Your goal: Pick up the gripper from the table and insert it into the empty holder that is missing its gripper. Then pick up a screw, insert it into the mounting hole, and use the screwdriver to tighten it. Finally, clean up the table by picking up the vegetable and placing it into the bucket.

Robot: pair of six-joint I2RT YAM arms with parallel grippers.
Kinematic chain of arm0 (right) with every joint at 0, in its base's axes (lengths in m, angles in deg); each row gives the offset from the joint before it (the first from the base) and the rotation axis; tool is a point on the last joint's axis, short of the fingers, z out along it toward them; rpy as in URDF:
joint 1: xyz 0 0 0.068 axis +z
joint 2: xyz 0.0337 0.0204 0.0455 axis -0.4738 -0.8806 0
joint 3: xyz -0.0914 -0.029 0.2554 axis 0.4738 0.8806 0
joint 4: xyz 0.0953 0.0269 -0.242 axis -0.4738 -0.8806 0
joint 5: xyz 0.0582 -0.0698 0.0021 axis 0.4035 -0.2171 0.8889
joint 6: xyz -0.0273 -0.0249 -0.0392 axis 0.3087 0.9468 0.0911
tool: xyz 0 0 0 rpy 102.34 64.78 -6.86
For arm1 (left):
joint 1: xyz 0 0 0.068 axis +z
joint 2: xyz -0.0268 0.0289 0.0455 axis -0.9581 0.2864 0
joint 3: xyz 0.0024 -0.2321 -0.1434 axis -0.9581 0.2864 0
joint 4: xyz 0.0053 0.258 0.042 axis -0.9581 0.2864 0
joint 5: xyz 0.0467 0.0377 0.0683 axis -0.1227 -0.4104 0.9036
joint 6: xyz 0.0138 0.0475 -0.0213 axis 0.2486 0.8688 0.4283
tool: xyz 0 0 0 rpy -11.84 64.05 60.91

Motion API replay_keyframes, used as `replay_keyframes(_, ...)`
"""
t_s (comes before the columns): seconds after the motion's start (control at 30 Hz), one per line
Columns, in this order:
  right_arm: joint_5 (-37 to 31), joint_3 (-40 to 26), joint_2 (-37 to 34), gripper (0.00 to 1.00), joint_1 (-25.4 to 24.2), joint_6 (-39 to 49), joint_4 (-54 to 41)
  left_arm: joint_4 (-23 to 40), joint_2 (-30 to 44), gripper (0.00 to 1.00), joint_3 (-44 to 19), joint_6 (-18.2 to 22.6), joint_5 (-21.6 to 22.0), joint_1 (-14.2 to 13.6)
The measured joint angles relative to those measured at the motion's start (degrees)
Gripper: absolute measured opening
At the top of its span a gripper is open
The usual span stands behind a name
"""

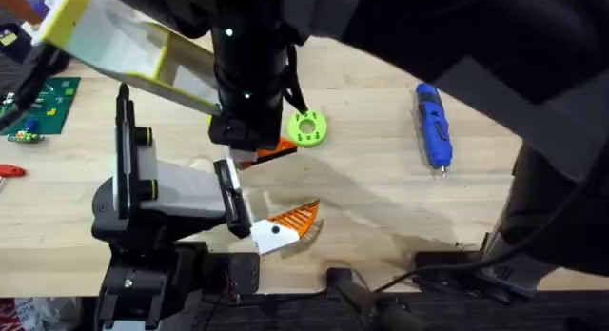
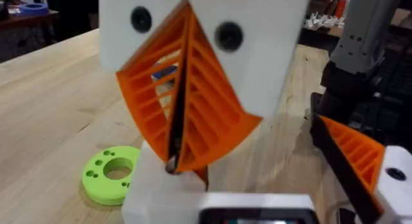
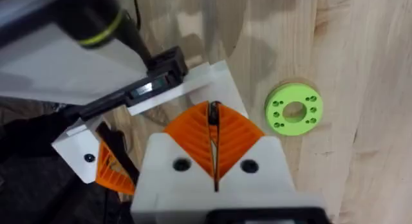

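Observation:
My right gripper (image 3: 212, 111) reaches across the table and points down at the holder's end. Its orange pads are shut on a small dark screw (image 3: 213, 116). The left wrist view faces this right gripper (image 2: 172, 161) from the other side, its tip just above a white block (image 2: 158, 197). The holder (image 1: 166, 188), a pale grey stub on a black post, stands at the left. The small orange ribbed gripper (image 1: 285, 226) sits at the holder's black end plate, beside the right gripper (image 1: 259, 156). The blue screwdriver (image 1: 433, 126) lies at the right. The vegetable and the bucket are out of view.
A lime-green ring disc (image 1: 306, 128) lies just beyond the holder's end, close to my right arm. A green circuit board (image 1: 43, 107) sits at the far left edge. A yellow-and-white box (image 1: 114, 41) looms at the upper left. Bare wood lies between the disc and the screwdriver.

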Motion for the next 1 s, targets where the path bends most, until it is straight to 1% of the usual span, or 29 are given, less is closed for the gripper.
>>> replay_keyframes(0.83,-1.53,0.00,0.00,0.007,0.00,1.25,-0.43,0.00,0.00,0.986,0.00,0.00,0.00,0.00)
replay_keyframes(1.0,-1.55,0.00,0.00,0.007,0.65,1.25,-0.65,0.00,0.00,0.986,0.00,0.00,0.00,0.00)
